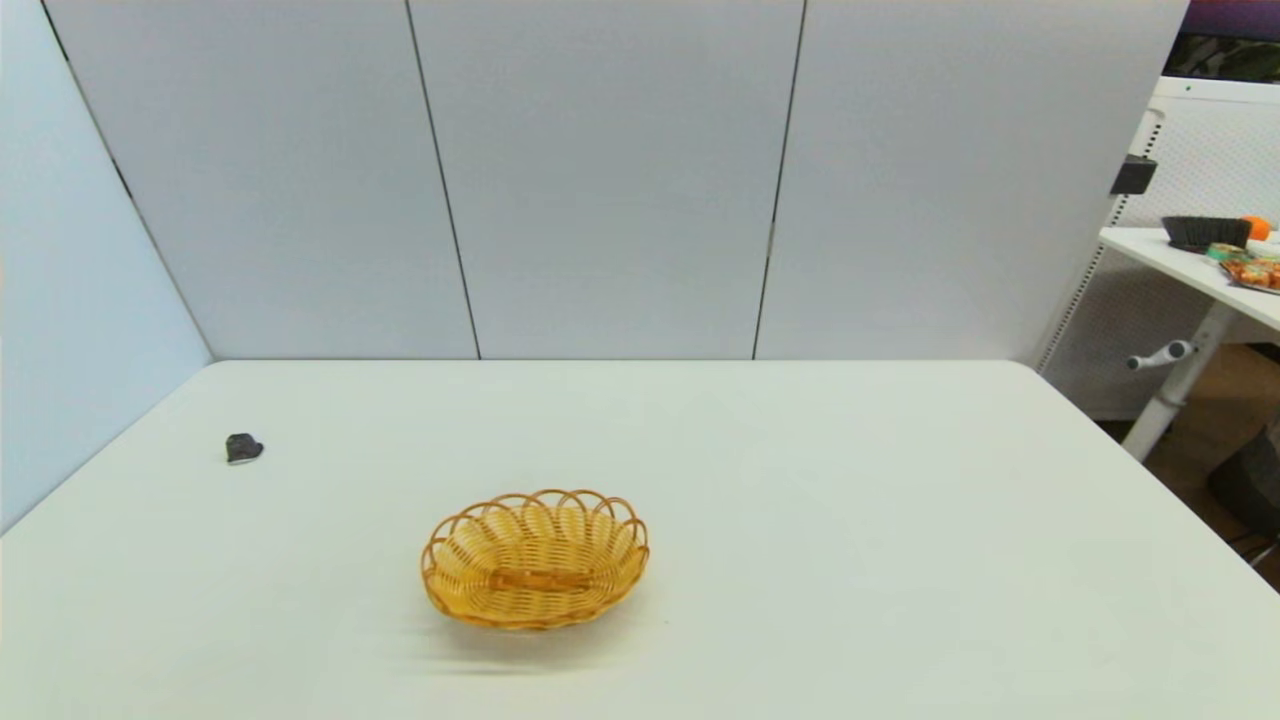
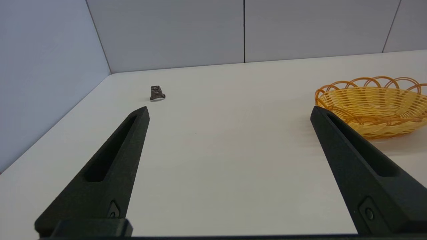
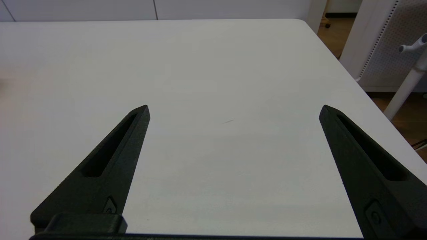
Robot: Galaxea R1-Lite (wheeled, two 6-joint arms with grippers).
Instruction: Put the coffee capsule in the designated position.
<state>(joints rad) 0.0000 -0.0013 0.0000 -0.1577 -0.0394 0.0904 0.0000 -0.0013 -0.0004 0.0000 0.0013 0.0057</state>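
The coffee capsule (image 1: pixel 243 448) is a tiny dark grey pod lying on its side at the table's left, well left of and beyond the wicker basket (image 1: pixel 535 557). The left wrist view shows the capsule (image 2: pixel 157 93) a good way ahead of my left gripper (image 2: pixel 229 112), which is open and holds nothing, with the basket (image 2: pixel 372 106) beside one finger. My right gripper (image 3: pixel 233 110) is open too, over bare table on the right side. Neither arm shows in the head view.
Grey partition panels (image 1: pixel 600 180) close off the back and left of the white table (image 1: pixel 800 520). Past the table's right edge stands another desk (image 1: pixel 1200 270) with a dark bowl and snacks, on a white leg (image 3: pixel 405 86).
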